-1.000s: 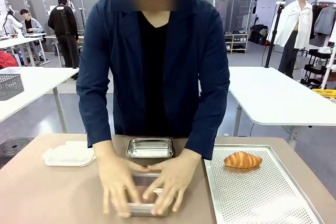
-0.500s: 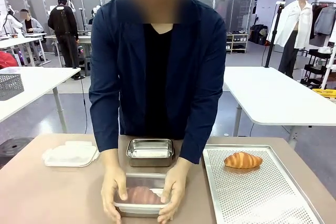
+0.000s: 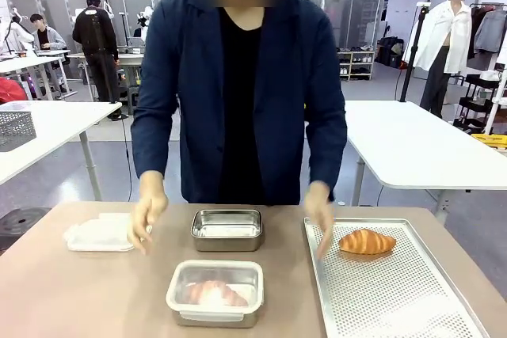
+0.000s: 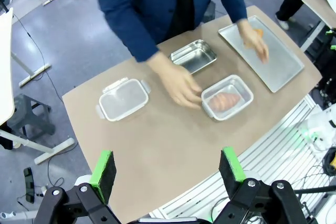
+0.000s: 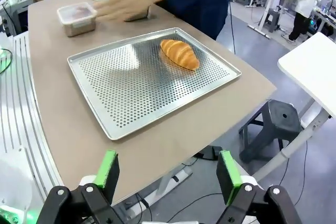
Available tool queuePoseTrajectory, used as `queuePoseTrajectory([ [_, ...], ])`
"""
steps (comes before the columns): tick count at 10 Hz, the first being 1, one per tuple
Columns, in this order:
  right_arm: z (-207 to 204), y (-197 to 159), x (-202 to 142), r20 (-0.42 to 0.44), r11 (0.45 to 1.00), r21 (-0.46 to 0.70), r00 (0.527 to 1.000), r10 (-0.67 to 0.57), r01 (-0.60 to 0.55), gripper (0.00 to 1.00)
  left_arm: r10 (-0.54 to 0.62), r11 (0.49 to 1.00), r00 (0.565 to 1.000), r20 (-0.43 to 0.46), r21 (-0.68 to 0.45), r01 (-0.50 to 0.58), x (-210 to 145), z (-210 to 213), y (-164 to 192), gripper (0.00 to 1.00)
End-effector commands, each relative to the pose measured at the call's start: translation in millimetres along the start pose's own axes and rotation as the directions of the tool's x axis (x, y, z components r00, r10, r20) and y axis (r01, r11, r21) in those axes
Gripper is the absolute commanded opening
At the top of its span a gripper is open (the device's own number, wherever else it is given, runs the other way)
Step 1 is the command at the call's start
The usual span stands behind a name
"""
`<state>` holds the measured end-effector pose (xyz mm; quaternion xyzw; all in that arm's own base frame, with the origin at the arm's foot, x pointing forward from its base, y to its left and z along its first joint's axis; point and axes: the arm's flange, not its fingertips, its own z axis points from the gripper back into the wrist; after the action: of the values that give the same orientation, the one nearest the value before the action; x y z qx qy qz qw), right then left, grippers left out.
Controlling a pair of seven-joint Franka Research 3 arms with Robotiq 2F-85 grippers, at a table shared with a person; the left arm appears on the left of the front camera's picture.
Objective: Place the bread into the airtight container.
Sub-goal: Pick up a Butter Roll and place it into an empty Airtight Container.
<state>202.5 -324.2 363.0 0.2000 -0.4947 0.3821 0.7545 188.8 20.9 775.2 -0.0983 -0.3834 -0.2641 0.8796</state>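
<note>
1. Fingers: left fingers (image 4: 103, 174) are standing wide apart and holding nothing, and right fingers (image 5: 229, 176) are doing the same.
2. Tabletop (image 3: 79, 290) is carrying perforated tray (image 3: 396, 298) on its right side.
3. White-rimmed container (image 3: 170, 300) is sitting mid-tabletop and holding bread (image 3: 212, 293).
4. Croissant (image 3: 366, 241) is lying on the tray's far end, with the person's hand (image 3: 319, 215) just beside it.

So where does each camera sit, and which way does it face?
Front: between the arms, facing the person, whose hands show.
Left wrist: high above the table, looking down; open left gripper at bottom.
Right wrist: off the table's right end, looking across the tray; open right gripper at bottom.
All share the bread container.
</note>
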Motion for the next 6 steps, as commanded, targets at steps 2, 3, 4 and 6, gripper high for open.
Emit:
queuePoseTrajectory([
  [2, -1.2, 1.3, 2.9, 0.013, 1.000, -0.008, 1.000, -0.002, 0.002, 0.94, -0.003, 1.000, 1.000, 0.004, 0.000, 0.003, 1.7, 0.0, 0.0, 1.00],
  [3, -1.2, 1.3, 2.9, 0.013, 1.000, -0.008, 1.000, -0.002, 0.002, 0.94, -0.003, 1.000, 1.000, 0.004, 0.000, 0.003, 1.7, 0.0, 0.0, 1.00],
  [4, -1.2, 1.3, 2.9, 0.013, 1.000, -0.008, 1.000, -0.002, 0.002, 0.94, -0.003, 1.000, 1.000, 0.004, 0.000, 0.003, 1.7, 0.0, 0.0, 1.00],
  [6, -1.2, 1.3, 2.9, 0.013, 1.000, -0.008, 1.000, -0.002, 0.002, 0.94, -0.003, 1.000, 1.000, 0.004, 0.000, 0.003, 1.7, 0.0, 0.0, 1.00],
])
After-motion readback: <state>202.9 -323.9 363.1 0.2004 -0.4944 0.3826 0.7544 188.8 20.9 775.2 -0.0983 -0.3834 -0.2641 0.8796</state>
